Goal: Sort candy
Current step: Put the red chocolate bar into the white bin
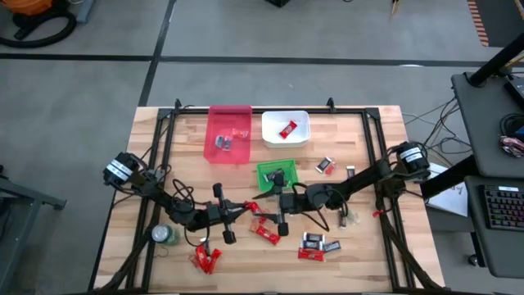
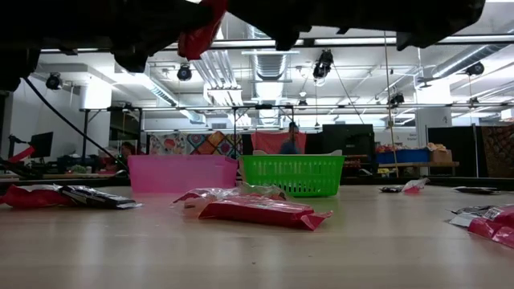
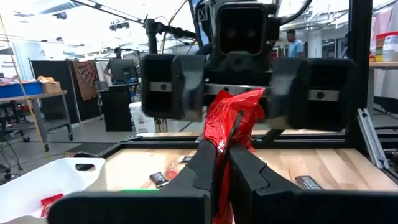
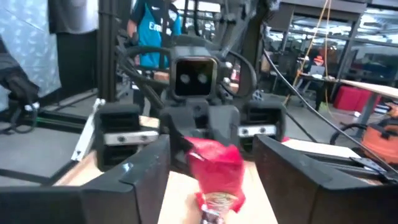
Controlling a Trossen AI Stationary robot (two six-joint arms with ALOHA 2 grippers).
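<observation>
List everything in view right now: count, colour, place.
Red candy: one, held up between both grippers over the table's middle.
Loose candy: several, red and dark wrappers, scattered over the front and right of the table.
Pink bin: one, back centre, a few candies inside.
White bin: one, right of the pink bin, one red candy inside.
Green bin: one, table centre.
Green can: one, front left.
Left gripper: shut on the red candy.
Right gripper: open, fingers either side of that candy.
</observation>
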